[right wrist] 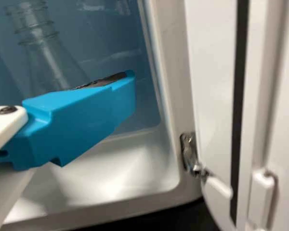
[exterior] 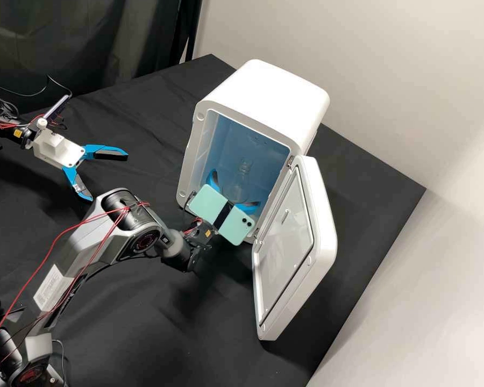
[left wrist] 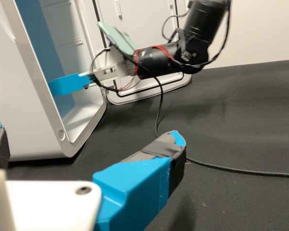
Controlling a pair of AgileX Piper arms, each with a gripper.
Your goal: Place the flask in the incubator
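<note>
The white incubator [exterior: 269, 91] stands in the middle of the bench with its door [exterior: 296, 242] swung wide open. A clear glass flask [exterior: 243, 174] stands upright inside on the blue-lit floor. My right gripper [exterior: 232, 191] is inside the chamber, open, with one blue finger on either side of the flask's base. In the right wrist view the flask [right wrist: 41, 53] rises just past one finger [right wrist: 82, 115]. My left gripper [exterior: 106, 176] hovers open and holding nothing well to the left of the incubator. From there, in the left wrist view, the right arm's finger [left wrist: 70, 83] enters the incubator [left wrist: 19, 115].
A teal wrist camera [exterior: 223, 215] sits on the right arm at the incubator's mouth. The open door [right wrist: 216, 72] and its hinge [right wrist: 192, 154] stand close beside the right gripper. A black cable [left wrist: 221, 166] lies on the black bench. The bench edge runs along the right.
</note>
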